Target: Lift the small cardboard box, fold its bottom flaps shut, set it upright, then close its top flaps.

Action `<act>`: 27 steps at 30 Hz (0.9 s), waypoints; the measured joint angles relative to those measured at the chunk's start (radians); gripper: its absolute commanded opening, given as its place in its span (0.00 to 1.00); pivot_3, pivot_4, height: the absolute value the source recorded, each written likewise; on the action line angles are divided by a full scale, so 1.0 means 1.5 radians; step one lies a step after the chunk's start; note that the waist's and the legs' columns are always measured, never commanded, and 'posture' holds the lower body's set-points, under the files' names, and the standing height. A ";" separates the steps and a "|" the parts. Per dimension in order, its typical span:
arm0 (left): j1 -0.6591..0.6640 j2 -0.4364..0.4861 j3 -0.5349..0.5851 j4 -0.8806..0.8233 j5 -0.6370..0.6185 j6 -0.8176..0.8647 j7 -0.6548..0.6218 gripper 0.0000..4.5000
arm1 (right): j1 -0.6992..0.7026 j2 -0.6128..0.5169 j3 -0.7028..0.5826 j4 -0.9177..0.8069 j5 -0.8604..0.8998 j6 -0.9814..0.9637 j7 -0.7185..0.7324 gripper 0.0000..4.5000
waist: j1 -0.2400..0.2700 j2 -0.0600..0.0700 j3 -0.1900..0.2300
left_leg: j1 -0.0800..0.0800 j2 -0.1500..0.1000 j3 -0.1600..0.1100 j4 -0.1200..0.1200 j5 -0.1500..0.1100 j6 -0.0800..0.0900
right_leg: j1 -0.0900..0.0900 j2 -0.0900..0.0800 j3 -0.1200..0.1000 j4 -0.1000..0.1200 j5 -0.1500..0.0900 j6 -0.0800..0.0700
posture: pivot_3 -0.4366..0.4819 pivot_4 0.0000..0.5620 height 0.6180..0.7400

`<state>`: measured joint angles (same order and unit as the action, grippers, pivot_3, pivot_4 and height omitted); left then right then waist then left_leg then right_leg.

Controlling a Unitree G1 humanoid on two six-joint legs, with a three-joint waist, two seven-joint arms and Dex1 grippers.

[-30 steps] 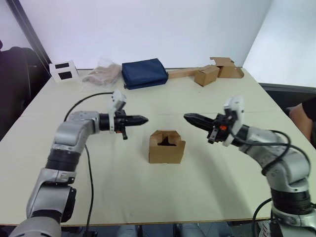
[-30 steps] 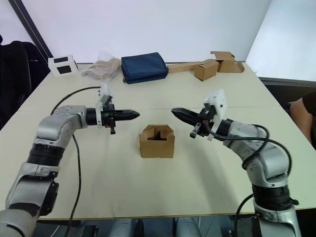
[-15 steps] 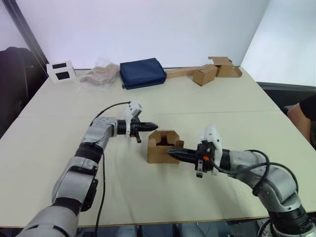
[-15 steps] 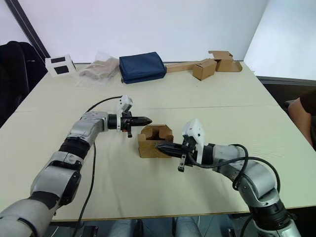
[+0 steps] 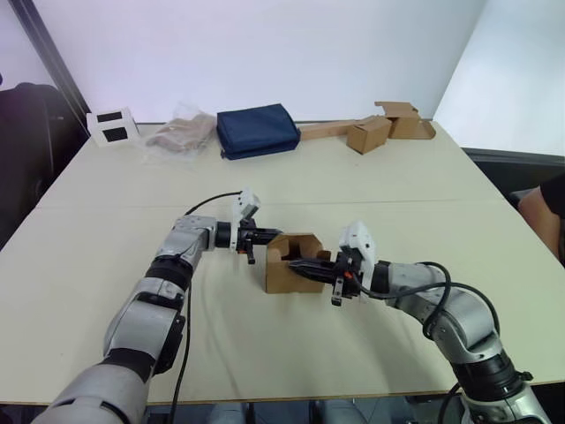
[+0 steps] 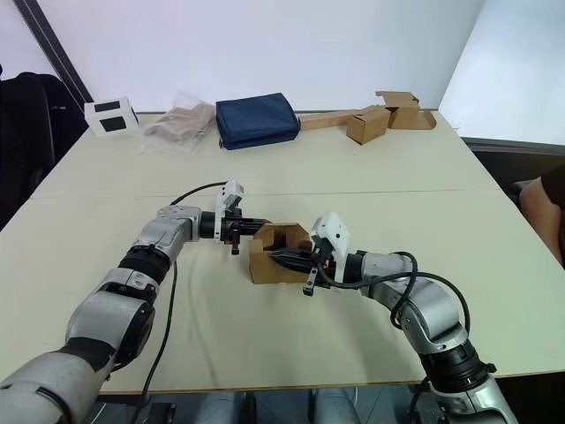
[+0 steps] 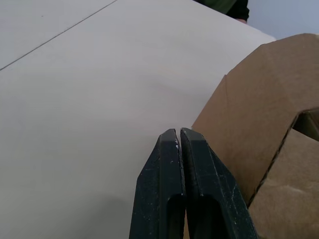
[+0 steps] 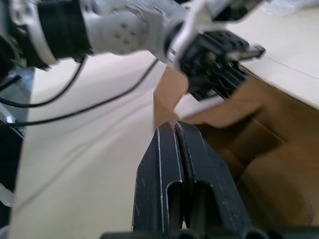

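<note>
Large beige table (image 5: 106, 265) with a thin seam line running left to right across its middle. Plain white wall (image 5: 265, 53) behind the far edge; second white wall panel (image 5: 512, 79) angled at far right. Dark diagonal post (image 5: 48, 57) at far left, a black chair or bag (image 5: 22, 132) beside it. Light is even and bright.

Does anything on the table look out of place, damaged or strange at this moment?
Nothing looks damaged or spilled. The small brown cardboard box stands on the pale table with its top flaps open, the shut left gripper and shut right gripper against it.
</note>
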<state>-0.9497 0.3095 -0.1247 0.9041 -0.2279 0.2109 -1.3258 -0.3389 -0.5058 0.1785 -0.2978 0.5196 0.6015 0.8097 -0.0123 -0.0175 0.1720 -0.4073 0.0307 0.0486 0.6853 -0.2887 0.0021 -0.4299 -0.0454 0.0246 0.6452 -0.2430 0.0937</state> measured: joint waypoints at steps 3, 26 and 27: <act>0.001 0.001 0.001 -0.007 0.000 0.015 -0.014 0.02 | -0.005 0.009 0.017 0.033 -0.036 -0.032 0.002 0.00 | -0.001 0.000 0.000 | 0.000 0.000 0.000 0.000 0.000 0.000 | 0.000 0.000 0.000 0.000 0.000 0.000 | 0.48 0.27 1.00; 0.132 0.134 0.077 -0.413 -0.127 0.245 -0.015 0.02 | -0.024 0.035 0.031 0.056 -0.078 -0.043 0.007 0.00 | -0.004 0.000 0.000 | 0.001 0.001 -0.002 0.000 0.000 0.000 | 0.000 0.000 0.000 0.001 0.000 0.000 | 0.48 0.27 1.00; 0.140 0.145 0.077 -0.438 -0.135 0.254 -0.020 0.02 | -0.024 0.035 0.030 0.056 -0.080 -0.043 0.007 0.00 | -0.003 0.000 0.000 | 0.001 0.001 -0.002 0.000 0.000 0.000 | 0.000 0.000 0.000 0.001 0.000 0.000 | 0.48 0.27 1.00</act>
<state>-0.7390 0.5266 -0.0094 0.2476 -0.4298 0.5920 -1.3554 -0.3755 -0.4540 0.2236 -0.2132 0.3991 0.5373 0.8201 -0.0172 -0.0173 0.1719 -0.4061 0.0320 0.0451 0.6851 -0.2886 0.0020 -0.4300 -0.0453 0.0250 0.6472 -0.2430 0.0937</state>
